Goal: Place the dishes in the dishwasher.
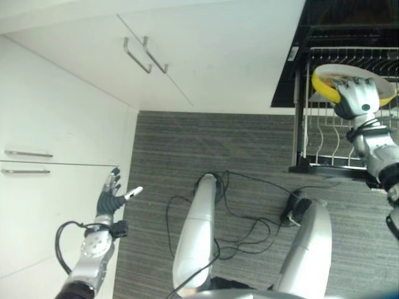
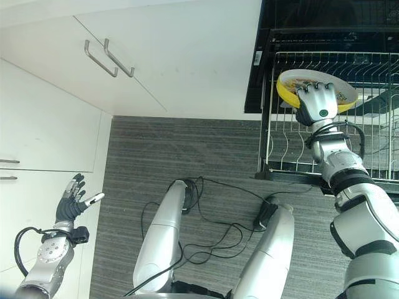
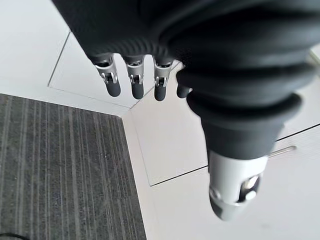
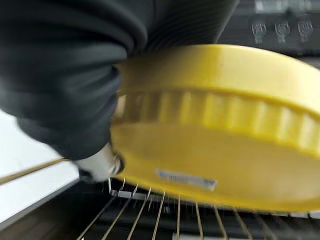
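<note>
A yellow dish with a pale inside [image 1: 324, 82] [image 2: 287, 86] [image 4: 215, 145] hangs over the wire rack [image 1: 321, 134] [image 2: 283, 134] of the open dishwasher. My right hand [image 1: 356, 94] [image 2: 318, 103] is opening on its near rim, fingers curled over the edge; the right wrist view shows the dish's ribbed yellow underside just above the rack wires [image 4: 165, 220]. My left hand [image 1: 111, 196] [image 2: 72, 200] is open beside the white cabinets, away from the dishwasher, its fingers [image 3: 134, 82] straight and holding nothing.
White cabinet doors [image 1: 187, 50] with metal bar handles [image 1: 144, 55] line the left and back. Grey striped carpet [image 1: 249, 143] covers the floor. The dishwasher's dark interior [image 1: 349, 25] sits at the upper right, its rack pulled out over the floor.
</note>
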Robot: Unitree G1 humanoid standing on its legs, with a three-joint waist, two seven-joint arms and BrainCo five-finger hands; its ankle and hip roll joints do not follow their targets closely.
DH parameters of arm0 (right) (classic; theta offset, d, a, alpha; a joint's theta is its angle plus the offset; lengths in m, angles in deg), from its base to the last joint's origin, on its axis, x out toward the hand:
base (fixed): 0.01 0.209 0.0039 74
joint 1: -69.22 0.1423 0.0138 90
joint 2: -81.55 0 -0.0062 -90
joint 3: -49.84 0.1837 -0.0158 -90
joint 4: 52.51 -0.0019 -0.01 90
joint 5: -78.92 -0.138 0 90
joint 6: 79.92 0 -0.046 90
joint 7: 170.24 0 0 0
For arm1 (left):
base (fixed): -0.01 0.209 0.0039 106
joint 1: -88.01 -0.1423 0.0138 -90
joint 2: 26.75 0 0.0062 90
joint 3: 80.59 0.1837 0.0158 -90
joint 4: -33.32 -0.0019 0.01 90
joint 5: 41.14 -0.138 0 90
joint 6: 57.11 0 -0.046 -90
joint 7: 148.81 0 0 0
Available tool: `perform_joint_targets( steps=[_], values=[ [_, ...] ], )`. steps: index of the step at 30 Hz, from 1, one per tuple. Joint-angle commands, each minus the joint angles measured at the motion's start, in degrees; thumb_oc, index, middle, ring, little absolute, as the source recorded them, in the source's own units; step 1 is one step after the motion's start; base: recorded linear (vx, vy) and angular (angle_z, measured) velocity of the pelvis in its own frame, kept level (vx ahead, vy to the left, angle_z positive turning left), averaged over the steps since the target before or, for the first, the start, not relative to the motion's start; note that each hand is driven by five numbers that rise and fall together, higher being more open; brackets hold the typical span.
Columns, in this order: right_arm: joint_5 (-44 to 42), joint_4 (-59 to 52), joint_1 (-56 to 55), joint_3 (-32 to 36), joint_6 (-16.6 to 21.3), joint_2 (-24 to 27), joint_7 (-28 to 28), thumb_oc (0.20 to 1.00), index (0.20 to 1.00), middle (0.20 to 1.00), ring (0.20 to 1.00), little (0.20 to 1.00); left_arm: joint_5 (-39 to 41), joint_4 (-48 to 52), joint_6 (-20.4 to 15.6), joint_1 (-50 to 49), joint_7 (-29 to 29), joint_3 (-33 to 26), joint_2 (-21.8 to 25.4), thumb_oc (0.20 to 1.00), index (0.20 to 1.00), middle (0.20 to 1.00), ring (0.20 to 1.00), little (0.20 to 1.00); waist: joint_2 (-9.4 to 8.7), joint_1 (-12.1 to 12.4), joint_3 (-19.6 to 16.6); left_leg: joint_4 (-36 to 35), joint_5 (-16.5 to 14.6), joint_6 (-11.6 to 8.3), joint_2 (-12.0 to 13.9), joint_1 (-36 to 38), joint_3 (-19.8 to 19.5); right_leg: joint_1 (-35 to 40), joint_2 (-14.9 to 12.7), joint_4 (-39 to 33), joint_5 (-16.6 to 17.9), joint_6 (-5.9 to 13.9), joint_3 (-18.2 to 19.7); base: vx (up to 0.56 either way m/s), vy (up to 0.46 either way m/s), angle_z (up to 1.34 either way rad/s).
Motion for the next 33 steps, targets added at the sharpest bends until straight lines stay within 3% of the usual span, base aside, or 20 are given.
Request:
perform_joint_targets(
  steps=[1,5,11,12,14,16,17,18,19,20,24,26,33],
  values=[
    [-6.8,6.4,-5.6,-0.2,-1.1,-4.3,16.2,1.0,1.0,1.0,1.0,1.0,2.8,-0.7,-1.8,-0.2,0.2,-3.2,2.5,1.0,1.0,1.0,1.0,1.0,0.95,1.1,-0.5,-2.2,-0.4,0.74,-0.1,-0.6,-3.5,2.2,-0.8,0.5,-3.4,-0.51,2.5,0.03,-0.034,0.02],
    [-11.8,7.1,-8.0,3.2,-0.6,-5.2,18.8,1.0,1.0,1.0,1.0,1.0,1.4,1.0,0.1,-0.5,-0.1,-4.0,2.4,1.0,1.0,1.0,1.0,1.0,0.04,1.5,-0.2,-1.9,-0.2,0.95,-0.1,-0.3,-3.8,2.7,-0.9,1.0,-3.3,-0.89,1.7,0.04,-0.058,0.07],
    [-18.7,6.6,-10.8,7.8,1.1,-5.2,17.3,1.0,1.0,1.0,1.0,1.0,0.5,3.3,2.2,-1.2,0.2,-4.4,2.5,1.0,1.0,1.0,1.0,1.0,-0.76,1.5,0.0,-1.9,0.1,1.12,-0.1,0.2,-4.0,3.4,-0.7,1.0,-3.1,-1.18,1.1,0.01,-0.022,0.02],
    [-21.1,6.7,-11.2,9.0,1.5,-5.3,17.1,1.0,1.0,1.0,1.0,1.0,0.4,3.0,2.0,-1.3,0.1,-4.4,2.4,1.0,1.0,1.0,1.0,1.0,-0.85,1.4,0.0,-2.2,0.3,1.15,0.0,0.4,-4.0,3.6,-0.6,0.8,-3.0,-1.23,1.1,0.0,0.0,0.0],
    [-34.2,6.0,-12.1,14.1,4.4,-5.9,16.8,1.0,1.0,1.0,1.0,1.0,0.0,3.2,2.4,-1.7,0.3,-4.5,1.9,1.0,1.0,1.0,1.0,1.0,-1.06,1.2,0.1,-2.3,0.5,1.23,0.2,0.7,-4.1,4.0,-0.5,0.6,-2.7,-1.4,1.0,0.0,0.003,0.02],
    [-34.9,6.0,-12.2,14.5,4.5,-6.0,17.1,1.0,1.0,1.0,1.0,1.0,0.0,3.2,2.4,-1.7,0.3,-4.5,1.9,1.0,1.0,1.0,1.0,1.0,-1.06,1.2,0.1,-2.3,0.5,1.23,0.2,0.8,-4.1,4.0,-0.5,0.6,-2.7,-1.42,1.0,0.03,0.037,0.01],
    [-55.7,2.1,-15.7,29.1,10.8,-9.3,24.9,1.0,1.0,1.0,1.0,1.0,-1.0,3.3,2.7,-3.6,-0.1,-5.8,-0.5,1.0,1.0,1.0,1.0,1.0,-1.4,0.4,0.0,-3.3,0.5,1.27,0.6,2.2,-3.9,5.4,0.0,-0.3,-2.6,-1.69,1.1,0.08,0.077,-0.01],
    [-59.1,-1.0,-17.5,31.0,10.8,-9.4,26.3,1.0,1.0,1.0,1.0,1.0,-1.5,4.4,3.2,-4.4,0.1,-6.3,-0.8,1.0,1.0,1.0,1.0,1.0,-1.69,0.2,0.0,-3.5,0.5,1.29,0.7,2.4,-3.9,5.6,0.2,-0.4,-2.6,-1.77,1.1,0.08,0.078,0.0],
    [-59.5,-1.4,-17.8,31.3,10.7,-9.4,26.6,1.0,1.0,1.0,1.0,1.0,-1.6,4.6,3.2,-4.6,0.1,-6.3,-0.9,1.0,1.0,1.0,1.0,1.0,-1.73,0.2,-0.1,-3.5,0.5,1.29,0.7,2.4,-3.9,5.6,0.2,-0.5,-2.6,-1.78,1.1,-0.04,0.023,-0.01],
    [-65.3,-8.9,-20.7,34.3,8.7,-9.8,28.2,1.0,1.0,1.0,1.0,1.0,-2.4,6.9,4.5,-5.9,0.7,-7.2,-1.4,1.0,1.0,1.0,1.0,1.0,-2.19,-0.4,-0.2,-4.5,2.2,1.46,0.6,2.2,-3.9,5.3,0.6,-1.4,-1.0,-2.37,1.2,-0.03,0.025,-0.04],
    [-73.4,-23.9,-26.1,40.7,7.2,-13.8,32.3,1.0,1.0,1.0,1.0,1.0,-3.9,9.3,5.4,-8.7,1.5,-8.8,-3.1,1.0,1.0,1.0,1.0,1.0,-3.17,-1.6,-0.2,-5.9,2.5,1.63,1.3,4.0,-3.4,6.9,1.4,-2.6,-0.7,-2.36,1.2,0.03,0.024,-0.03],
    [-79.1,-36.8,-30.3,44.3,5.5,-18.5,35.0,1.0,1.0,1.0,1.0,1.0,-5.1,10.2,5.6,-10.0,2.4,-9.6,-4.6,1.0,1.0,1.0,1.0,1.0,-4.07,-2.7,-0.3,-7.3,2.9,1.72,1.9,5.3,-2.8,8.2,2.3,-3.9,-0.4,-2.28,1.4,0.04,0.022,-0.1],
    [-91.8,-60.9,-39.7,47.3,1.7,-29.2,38.1,1.0,1.0,1.0,1.0,1.0,-8.8,12.5,7.0,-11.9,6.7,-10.0,-8.3,1.0,1.0,1.0,1.0,1.0,-6.85,-5.5,-1.3,-15.0,5.6,1.71,3.9,11.3,-0.7,14.9,4.3,-11.7,1.8,-1.81,0.8,0.02,0.008,-0.18]
  ],
)
